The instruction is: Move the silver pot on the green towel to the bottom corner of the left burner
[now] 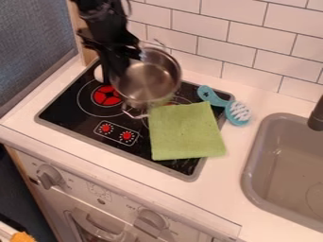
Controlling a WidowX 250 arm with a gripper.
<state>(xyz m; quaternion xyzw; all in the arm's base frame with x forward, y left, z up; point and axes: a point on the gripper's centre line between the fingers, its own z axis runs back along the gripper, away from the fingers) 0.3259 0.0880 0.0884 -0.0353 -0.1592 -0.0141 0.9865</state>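
Note:
The black gripper [121, 64] is at the upper left over the stove, shut on the left side of the silver pot [148, 80]. The pot is a little blurred and looks held up over the back of the black stove top, its open side facing the camera. One wire handle points to the back and another to the front. The green towel [185, 131] lies flat over the stove's right part, just in front of the pot. To the left is the left burner [107, 95] with its red centre, partly behind the gripper and pot.
A teal brush [238, 113] with white bristles lies at the stove's right edge. The grey sink [251, 163] is at the right with a dark faucet [317, 116]. A white tiled wall [249, 40] stands behind, and a white object [98, 73] sits beside the gripper.

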